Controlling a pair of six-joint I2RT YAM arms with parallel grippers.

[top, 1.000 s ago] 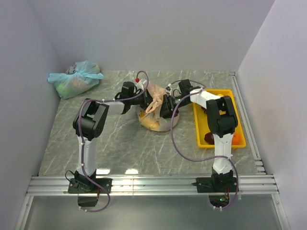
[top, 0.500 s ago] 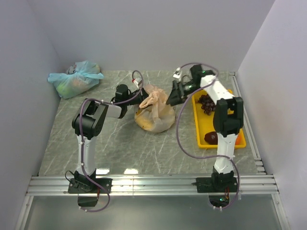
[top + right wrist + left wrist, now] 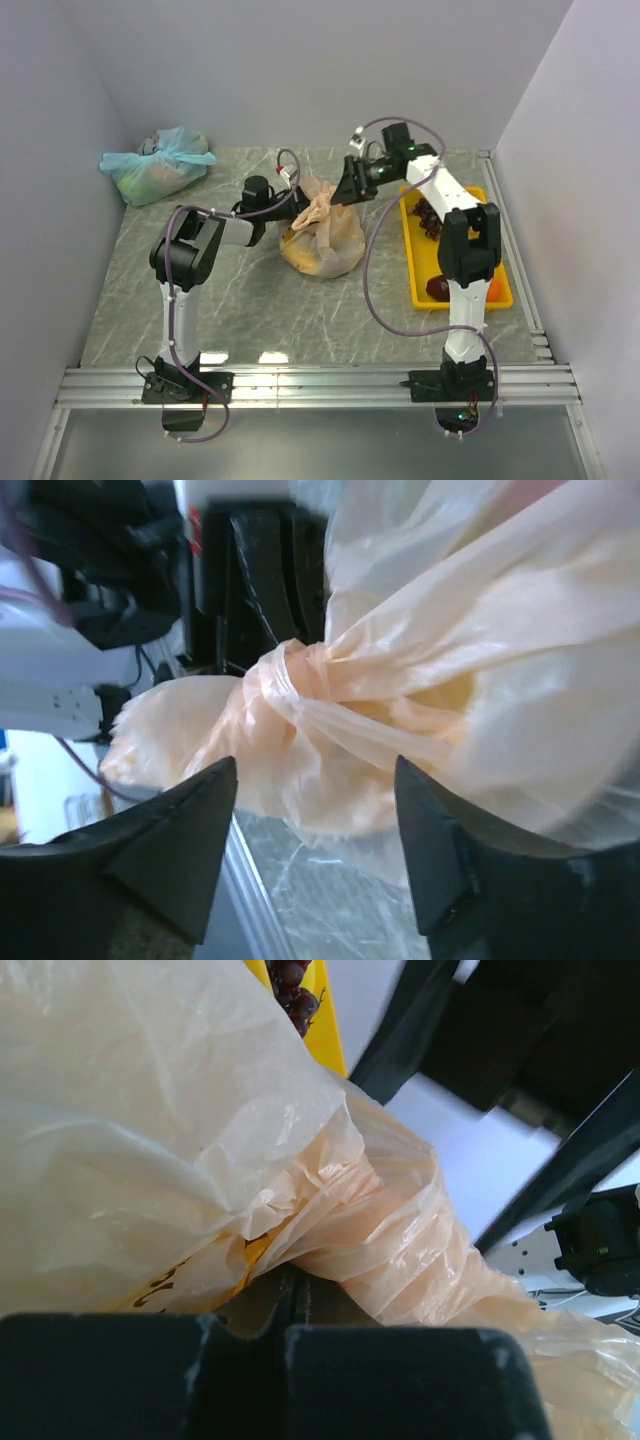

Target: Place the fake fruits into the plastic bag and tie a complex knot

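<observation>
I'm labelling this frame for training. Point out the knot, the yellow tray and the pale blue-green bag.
knot (image 3: pixel 290 685), right wrist view, on the twisted wrap.
yellow tray (image 3: pixel 422 260), top view, bare floor by its left wall.
pale blue-green bag (image 3: pixel 160 168), top view, middle of its body.

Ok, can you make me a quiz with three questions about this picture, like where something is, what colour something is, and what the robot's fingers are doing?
1. Where on the table is the blue-green bag?
A. right in the middle
B. far left corner
C. near right corner

2. What colour is the tray holding the grapes?
A. blue
B. white
C. yellow

3. How are the right fingers by the peach bag's knot?
A. apart, open
B. shut on the grapes
C. squeezed shut on nothing

Answers: B, it sits by the far left walls. C, its floor and rim are bright yellow. A, the wrist view shows both fingers wide apart, with the knot beyond them.
</observation>
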